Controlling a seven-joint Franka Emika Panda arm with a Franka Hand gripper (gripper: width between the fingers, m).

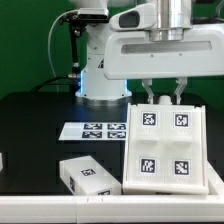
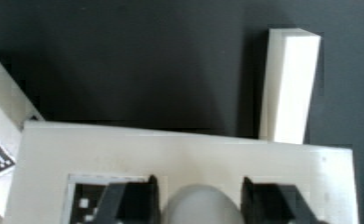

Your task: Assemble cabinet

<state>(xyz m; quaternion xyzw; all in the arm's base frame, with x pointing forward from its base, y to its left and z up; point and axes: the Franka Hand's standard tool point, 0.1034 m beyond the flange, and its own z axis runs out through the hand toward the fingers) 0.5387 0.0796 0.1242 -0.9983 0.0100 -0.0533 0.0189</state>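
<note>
Plastic, thin-walled and probably light, the cabinet [image 1: 165, 140] wants holding by the rim under my gripper [image 1: 165, 99], whose grip I cannot tell.

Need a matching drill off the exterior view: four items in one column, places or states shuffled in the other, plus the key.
Items
1. cabinet
2. marker board
3. small white block
4. gripper

Places or states
A. lying flat, just in front of the robot base
B. down at the cabinet's top edge
C. exterior view's right, four tags showing
D. near the front, toward the exterior view's left, one tag on top

Pairs: 1-C, 2-A, 3-D, 4-B
</note>
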